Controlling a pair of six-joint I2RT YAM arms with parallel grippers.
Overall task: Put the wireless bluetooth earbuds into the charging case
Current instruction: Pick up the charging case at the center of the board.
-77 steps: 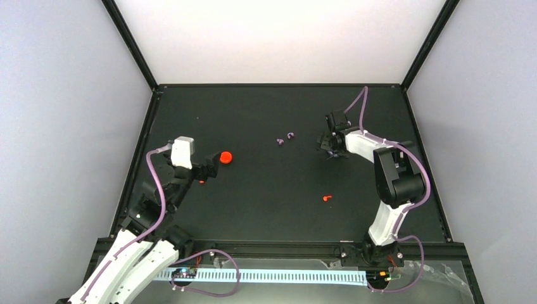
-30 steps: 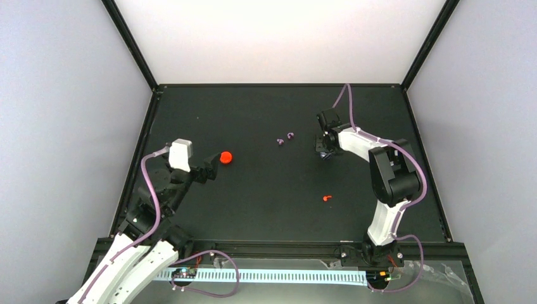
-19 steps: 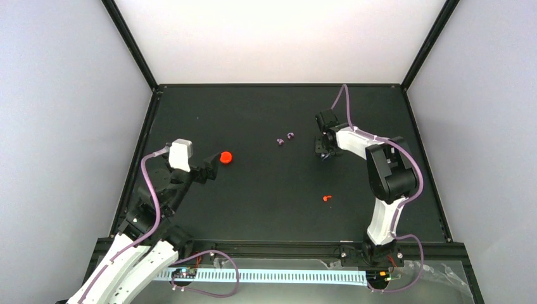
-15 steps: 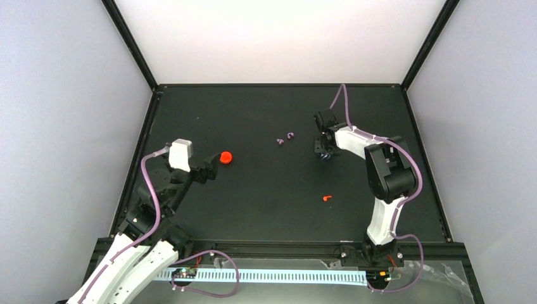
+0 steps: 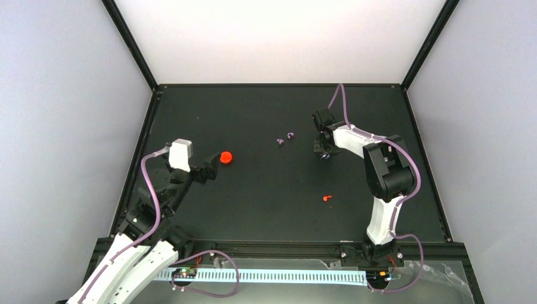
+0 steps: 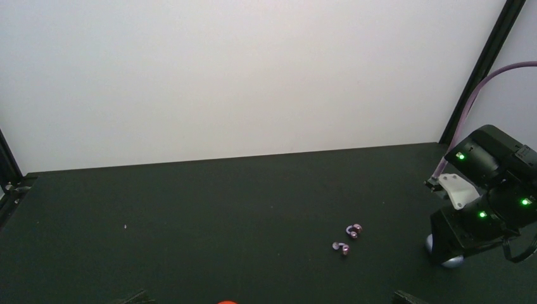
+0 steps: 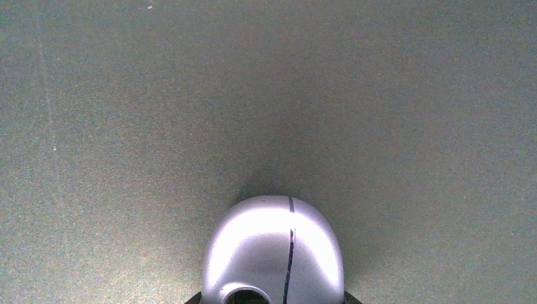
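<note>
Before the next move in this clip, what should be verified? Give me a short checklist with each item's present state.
1. The charging case gripped: ok, it sits between the fingers of the right gripper.
2. Case lid open for insertion: not ok, the seam looks shut and no wells show.
3. The wireless bluetooth earbuds located: ok, both lie close together on the table, apart from the case.
4. Left gripper free to pick: ok, open and empty, beside the red cap.
5. Case lifted off the table: cannot tell.
</note>
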